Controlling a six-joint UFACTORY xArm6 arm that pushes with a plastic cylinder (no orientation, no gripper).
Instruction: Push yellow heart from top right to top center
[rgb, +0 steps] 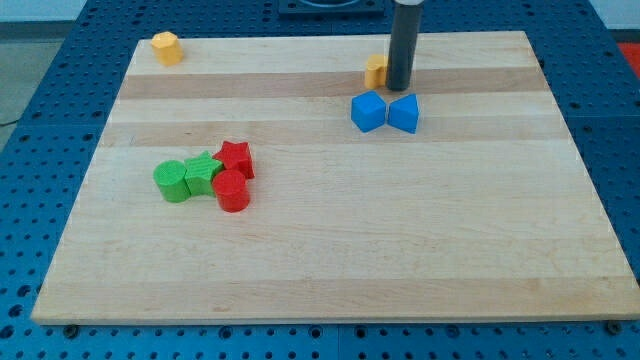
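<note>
The yellow heart (376, 71) sits near the surface's (300, 260) top edge, a little right of its middle, partly hidden behind the rod. My tip (400, 87) stands just on the heart's right side, touching or nearly so; there is no hand, nothing is grasped. The heart lies leftward from the tip, so a push toward the left edge looks apt. Two blue blocks (386, 112) lie just below.

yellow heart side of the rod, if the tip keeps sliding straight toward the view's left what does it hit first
My tip sits right beside the yellow block, which is partly hidden behind the rod, so that block would likely be met first. Past it, the way along the board's top looks free, though depth is hard to judge.
</note>
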